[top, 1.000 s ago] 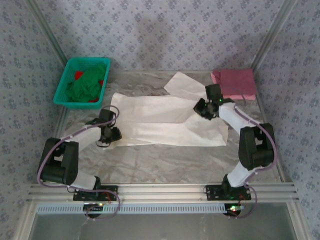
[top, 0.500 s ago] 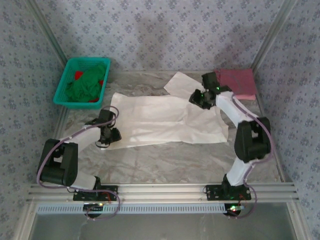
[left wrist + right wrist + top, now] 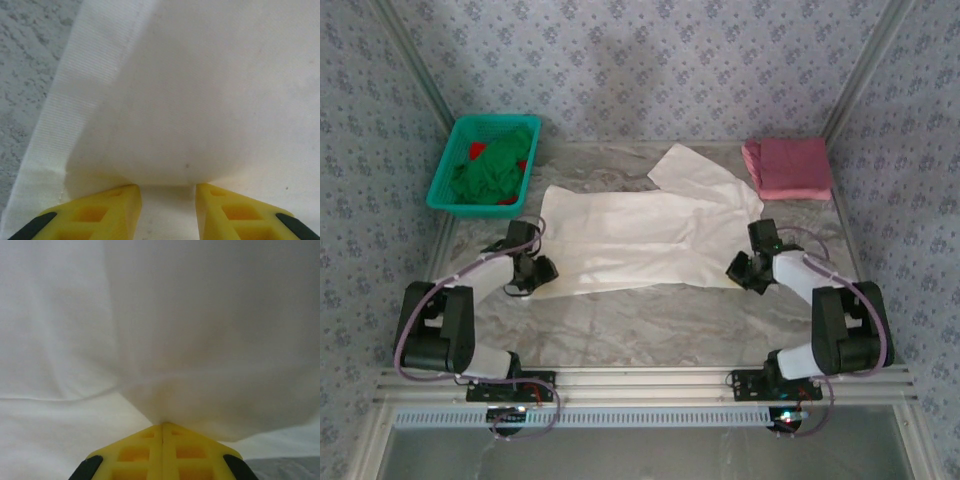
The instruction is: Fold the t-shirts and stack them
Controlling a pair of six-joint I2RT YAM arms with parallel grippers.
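Your right gripper (image 3: 162, 426) has come back from the far side, next to the pink shirt, to the near right corner of the cream one. That shirt's right edge now sits a little further in than it did a second ago. Your left arm has barely shifted.

On the right, the yellow fingers (image 3: 135, 456) are pressed tight together. A tuck of the cream-white plain cloth t-shirt (image 3: 640, 235) is pinched at their tips, and the fabric fans up and away from that pinch.

On the left gripper (image 3: 165, 192), the fingers (image 3: 112, 210) stand part-way closed. The same shirt lies flat beneath them, with no fold held in the gap between them yet. The ribbed hem band (image 3: 75, 100) runs away from the left finger, and grey marbled tabletop (image 3: 25, 60) shows just outside it.

The shirt lies spread flat between the two grippers. One sleeve is flung toward the far edge.

Beyond the right fingers, well apart from them, the dusty-pink cloth t-shirt (image 3: 788, 167) lies folded into a square in the far right corner. It sits just beside the cream shirt's far sleeve.

Beyond the left fingers, in the far left corner, stands a teal plastic mesh basket (image 3: 490, 119). It holds crumpled green cloth (image 3: 490, 172) with some red showing underneath.
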